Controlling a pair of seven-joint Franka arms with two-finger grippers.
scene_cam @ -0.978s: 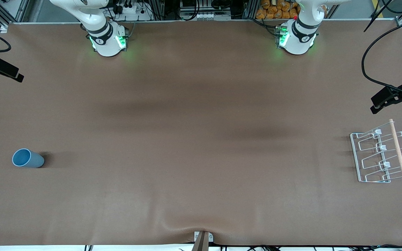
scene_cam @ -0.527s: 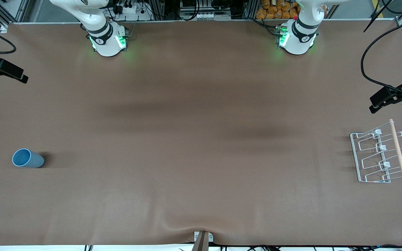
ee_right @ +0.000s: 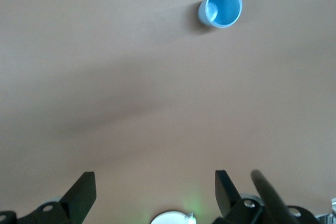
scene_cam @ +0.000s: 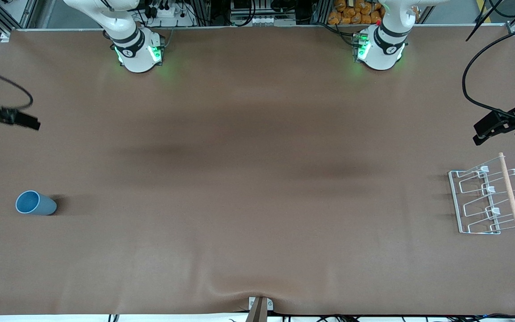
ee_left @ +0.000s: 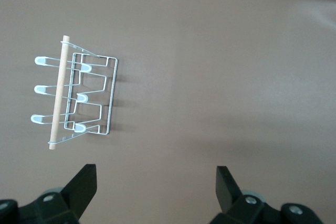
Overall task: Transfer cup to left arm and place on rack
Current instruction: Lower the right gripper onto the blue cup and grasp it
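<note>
Light-blue cup (scene_cam: 35,203) stands upright on the brown table (scene_cam: 257,179), near the edge at my right arm's end, mouth up, nothing touching it. White wire rack (scene_cam: 487,199) with its wooden rod (scene_cam: 510,192) sits near the edge at my left arm's end. My right gripper (ee_right: 155,192) hangs up over the table well apart from the cup, fingers spread wide, empty. My left gripper (ee_left: 156,190) waits over the table near the rack, also wide, empty.

One cup (scene_cam: 35,203), one rack (scene_cam: 485,200)
</note>
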